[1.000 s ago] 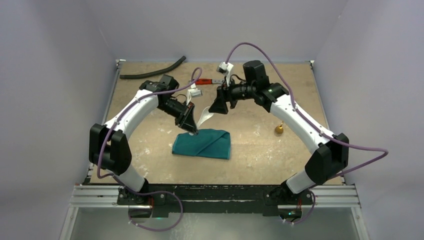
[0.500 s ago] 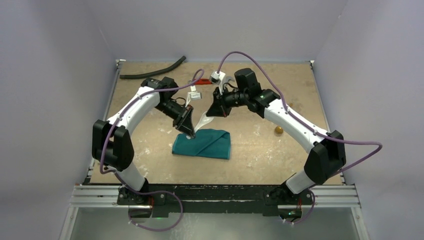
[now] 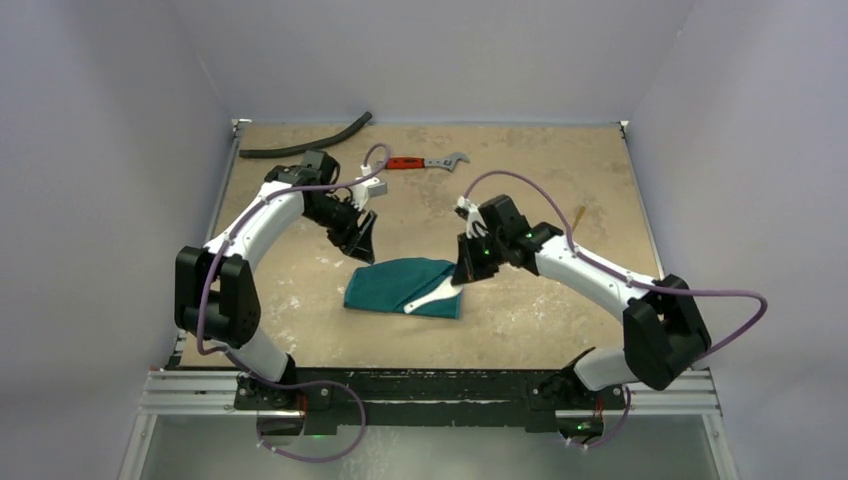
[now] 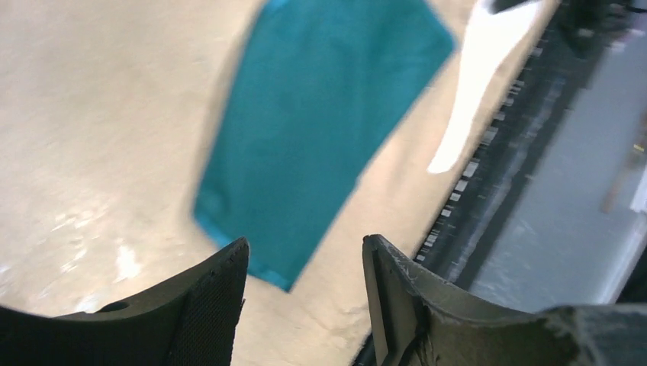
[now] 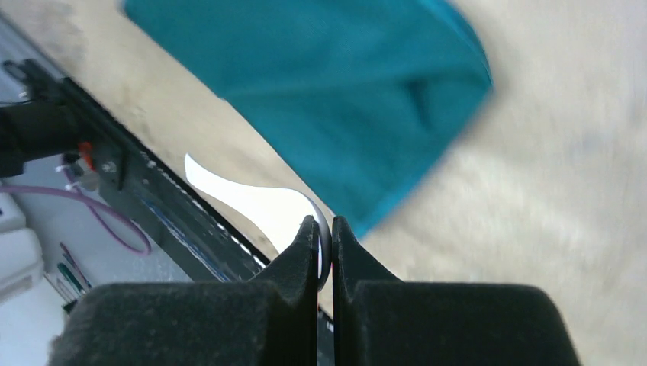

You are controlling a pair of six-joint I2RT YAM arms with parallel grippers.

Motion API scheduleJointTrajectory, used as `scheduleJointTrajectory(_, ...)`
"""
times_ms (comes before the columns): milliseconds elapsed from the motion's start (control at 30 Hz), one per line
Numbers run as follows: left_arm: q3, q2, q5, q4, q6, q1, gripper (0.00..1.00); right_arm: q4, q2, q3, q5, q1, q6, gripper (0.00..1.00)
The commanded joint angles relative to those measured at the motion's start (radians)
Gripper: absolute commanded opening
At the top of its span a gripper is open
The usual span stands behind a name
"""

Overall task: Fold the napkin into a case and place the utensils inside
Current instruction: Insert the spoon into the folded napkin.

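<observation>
The teal napkin (image 3: pixel 400 283) lies folded flat on the table (image 3: pixel 560 330), just below the centre of the overhead view. The right gripper (image 3: pixel 461 277) hangs at the cloth's right edge, clenched on the white plastic spoon (image 3: pixel 428 297). The spoon reaches down-left from the fingertips across the napkin's lower right corner. Whether it touches the cloth cannot be told.

In the right wrist view the two fingers (image 5: pixel 294 263) pinch the spoon's end, and the rest of it curves off to the left, below the cloth.

The left gripper (image 3: pixel 363 243) hovers just above the napkin's upper left corner. Its jaws are released and empty, and the left wrist view shows cloth and bare table between them.

A slim tan utensil (image 3: pixel 578 214) lies well to the right, too small to make out further. A red-handled wrench (image 3: pixel 425 161) and a black hose (image 3: pixel 305 138) lie near the top.
</observation>
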Motion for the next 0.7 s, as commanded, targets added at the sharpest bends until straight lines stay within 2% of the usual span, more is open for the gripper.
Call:
scheduleJointTrajectory(0, -0.096, -0.015, -0.185, 0.184, -0.04, 0.036, 0.54, -0.096, -0.145, -0.06, 0.187, -0.001, 0.199, 0.0)
scheduleJointTrajectory(200, -0.212, -0.033, -0.216, 0.316, -0.116, 0.036, 0.5, -0.122, -0.206, -0.113, 0.324, -0.001, 0.343, 0.0)
scheduleJointTrajectory(433, -0.315, -0.044, -0.233, 0.406, -0.162, 0.036, 0.46, -0.104, -0.231, -0.194, 0.391, 0.005, 0.498, 0.0)
scheduleJointTrajectory(667, -0.309, 0.001, -0.223, 0.414, -0.196, 0.036, 0.39, -0.046, -0.224, -0.246, 0.401, 0.009, 0.568, 0.0)
